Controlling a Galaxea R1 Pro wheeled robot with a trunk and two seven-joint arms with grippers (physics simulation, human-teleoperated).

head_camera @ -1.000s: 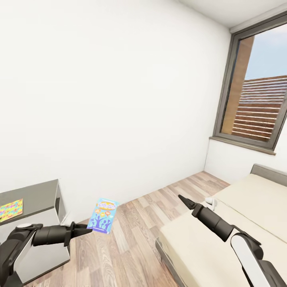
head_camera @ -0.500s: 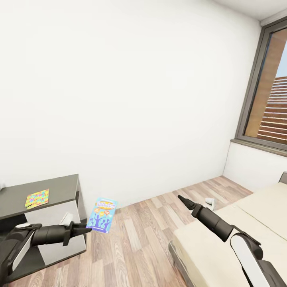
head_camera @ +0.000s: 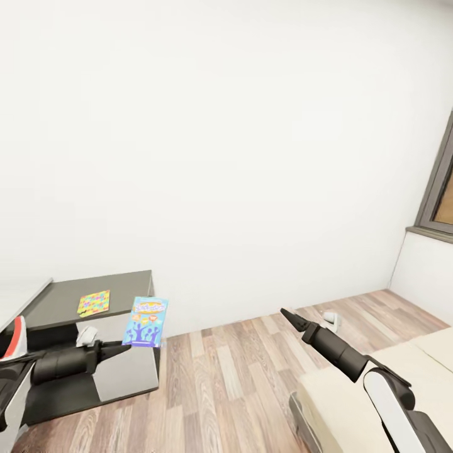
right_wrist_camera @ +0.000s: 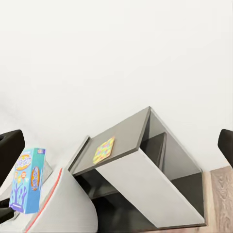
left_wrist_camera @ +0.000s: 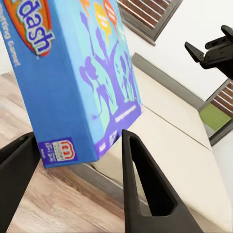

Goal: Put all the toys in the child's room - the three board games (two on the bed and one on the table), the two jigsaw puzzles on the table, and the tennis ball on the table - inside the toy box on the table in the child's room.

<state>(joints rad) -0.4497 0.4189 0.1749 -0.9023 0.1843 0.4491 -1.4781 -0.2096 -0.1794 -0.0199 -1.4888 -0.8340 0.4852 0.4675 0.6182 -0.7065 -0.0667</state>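
My left gripper (head_camera: 126, 345) is shut on the lower edge of a blue board game (head_camera: 148, 322) with purple silhouettes, held upright in the air beside the table's end. In the left wrist view the box (left_wrist_camera: 73, 73) sits between both fingers (left_wrist_camera: 145, 189). One jigsaw puzzle (head_camera: 94, 302) lies flat on the dark grey top of the table (head_camera: 126, 283); the right wrist view shows it too (right_wrist_camera: 104, 150). My right gripper (head_camera: 286, 313) hangs open over the floor near the bed (head_camera: 352, 396), holding nothing.
A bare white wall fills the far side. Wood-plank floor (head_camera: 233, 371) runs between table and bed. A dark window frame (head_camera: 440, 189) stands at the right edge. A small white part sits on my right arm, by the gripper. The pale grey top (head_camera: 22, 299) joins at the left.
The head view has swung left: the window and bed have slid toward the right edge and the table has come further into the picture. My right arm keeps its pose; the left has shifted a little left and up, the game still gripped.
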